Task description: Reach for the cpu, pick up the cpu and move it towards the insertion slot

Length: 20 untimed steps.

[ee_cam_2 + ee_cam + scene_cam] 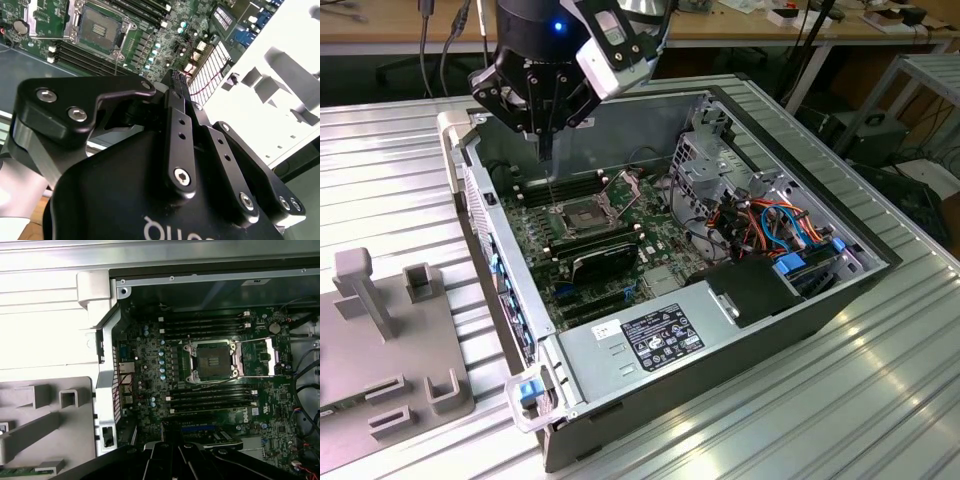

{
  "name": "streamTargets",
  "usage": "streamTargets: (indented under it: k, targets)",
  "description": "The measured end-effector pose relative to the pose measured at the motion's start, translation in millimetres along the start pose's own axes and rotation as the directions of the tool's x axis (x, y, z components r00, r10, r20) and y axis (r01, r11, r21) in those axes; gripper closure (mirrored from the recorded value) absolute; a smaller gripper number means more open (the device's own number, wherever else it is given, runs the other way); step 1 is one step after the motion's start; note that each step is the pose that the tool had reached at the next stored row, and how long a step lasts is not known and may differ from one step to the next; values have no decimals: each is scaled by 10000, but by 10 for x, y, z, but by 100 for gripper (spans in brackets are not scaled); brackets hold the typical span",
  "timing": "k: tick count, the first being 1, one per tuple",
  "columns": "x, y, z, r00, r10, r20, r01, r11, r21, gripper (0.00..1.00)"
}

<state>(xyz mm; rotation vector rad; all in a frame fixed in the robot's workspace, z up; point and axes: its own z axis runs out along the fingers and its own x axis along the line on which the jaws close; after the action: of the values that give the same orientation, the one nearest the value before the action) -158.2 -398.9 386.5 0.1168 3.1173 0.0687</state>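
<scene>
Ribbed aluminium tabletop (pixel 400 140); behind it a wooden workbench (pixel 720 33) with dangling cables (pixel 425 45) over dark floor

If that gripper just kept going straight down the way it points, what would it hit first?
Likely the motherboard right beside the insertion slot; the gripper hangs above it with nothing between, though depth is unclear.
</scene>
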Motion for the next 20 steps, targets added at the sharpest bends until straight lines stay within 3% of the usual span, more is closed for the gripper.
streamTargets:
  k: [20]
  targets:
    - [51, -5, 28, 10000, 1, -10, -1, 10000, 1, 89]
